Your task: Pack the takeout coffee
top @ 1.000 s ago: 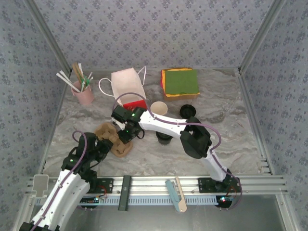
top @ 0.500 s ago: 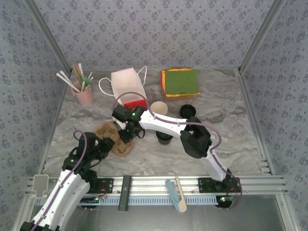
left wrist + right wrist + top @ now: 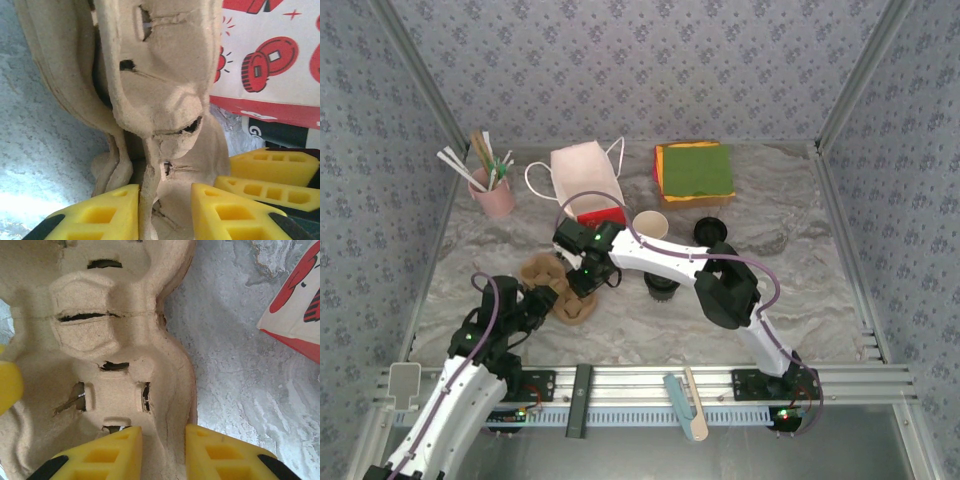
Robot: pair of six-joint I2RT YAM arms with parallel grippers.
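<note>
With a thin wall of the cardboard carrier [image 3: 160, 100] between its yellow fingers, the left gripper [image 3: 165, 202] does not yet grip the carrier at its near-left side. The right gripper [image 3: 162, 442] is part open over the carrier's rim at the right-hand edge, with the marbled table [image 3: 240, 365] just beside it. In the top view, 2 cups stand to the right of the carrier, apart from it. An open cup [image 3: 650, 225] is near the white paper bag [image 3: 588, 178], and a dark cup [image 3: 662, 289] sits close against the right arm. A pink cup [image 3: 496, 198] of straws stands at the far left.
</note>
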